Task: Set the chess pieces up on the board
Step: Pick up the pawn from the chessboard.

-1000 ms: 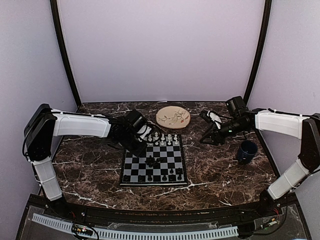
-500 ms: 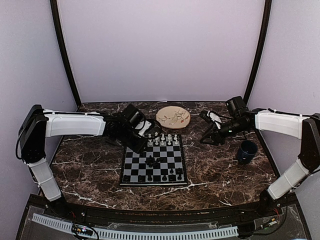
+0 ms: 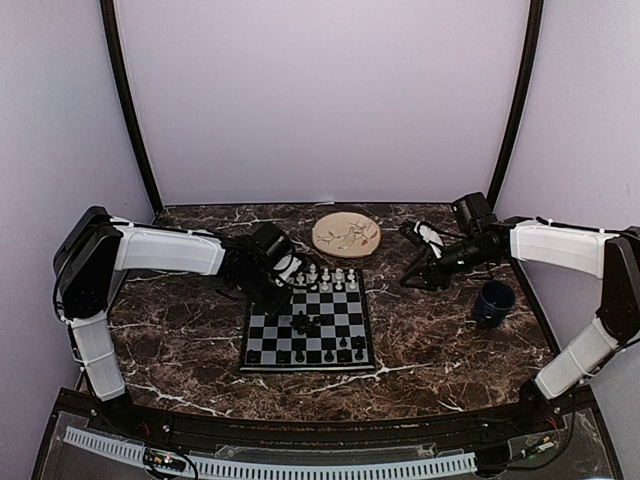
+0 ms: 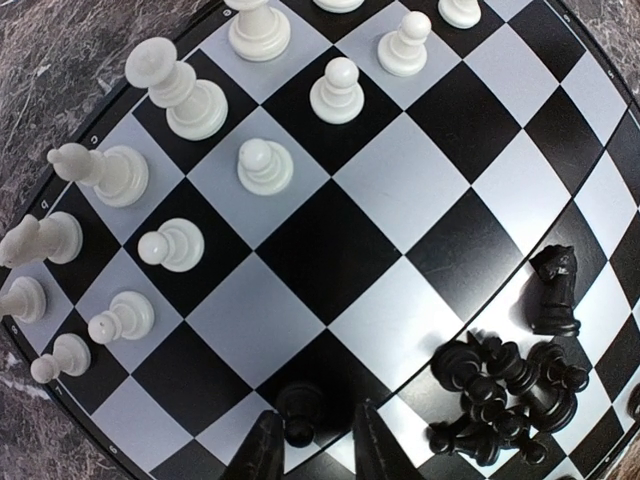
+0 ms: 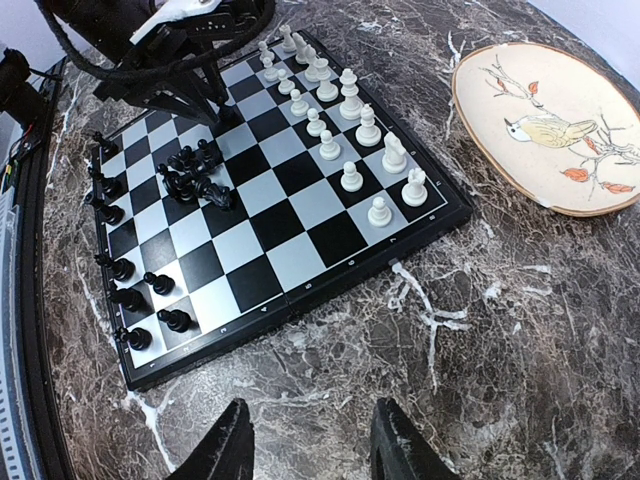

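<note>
Over the last second the left arm eases back from the board [image 3: 262, 345] and swings in again, so the left tool [image 4: 315, 442] sits low near the board's left edge. No piece on the squares has shifted, and the right arm has not stirred. I read this as one pawn being handled, with much still to do. The white pieces [image 4: 265, 165] fill the board's far rows, while a black heap [image 4: 500, 405] lies at its middle.

The left tool's jaws stand narrowly apart on either side of a black pawn [image 4: 300, 412]. I cannot tell whether they pinch it.

The left arm reaches in from the board's left. The right tool [image 5: 310, 445] hovers over the desk [image 5: 480, 360] beyond the board's right edge, jaws apart and empty.
</note>
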You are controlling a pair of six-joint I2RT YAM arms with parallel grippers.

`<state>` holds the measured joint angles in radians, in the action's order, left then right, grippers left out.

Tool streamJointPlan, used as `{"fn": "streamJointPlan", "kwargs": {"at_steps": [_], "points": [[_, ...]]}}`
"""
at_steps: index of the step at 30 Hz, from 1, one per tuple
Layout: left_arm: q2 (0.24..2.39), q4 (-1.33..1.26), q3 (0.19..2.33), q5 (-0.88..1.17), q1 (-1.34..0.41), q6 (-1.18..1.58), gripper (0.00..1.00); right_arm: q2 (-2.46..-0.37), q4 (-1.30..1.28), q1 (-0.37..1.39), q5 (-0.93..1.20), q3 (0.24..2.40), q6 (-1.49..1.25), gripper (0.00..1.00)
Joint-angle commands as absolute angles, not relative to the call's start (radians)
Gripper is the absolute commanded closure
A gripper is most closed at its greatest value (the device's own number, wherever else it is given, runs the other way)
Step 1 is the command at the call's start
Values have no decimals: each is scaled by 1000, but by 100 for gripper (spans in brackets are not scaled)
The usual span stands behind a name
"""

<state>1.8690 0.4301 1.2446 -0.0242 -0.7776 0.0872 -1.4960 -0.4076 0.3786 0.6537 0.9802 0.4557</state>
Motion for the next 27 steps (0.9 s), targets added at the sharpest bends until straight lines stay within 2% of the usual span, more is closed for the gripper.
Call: {"fn": "streamJointPlan", "kwargs": {"at_steps": [1, 15, 27], "points": [[1864, 457, 1269, -24, -773, 91, 75, -1502, -399, 376, 657, 980, 467, 59], [1862, 464, 1284, 1, -767, 89, 91, -1509, -405, 376, 659, 982, 472, 59], [1628, 566, 1118, 32, -769, 127, 92, -1499, -405, 376, 668, 980, 472, 60]]}}
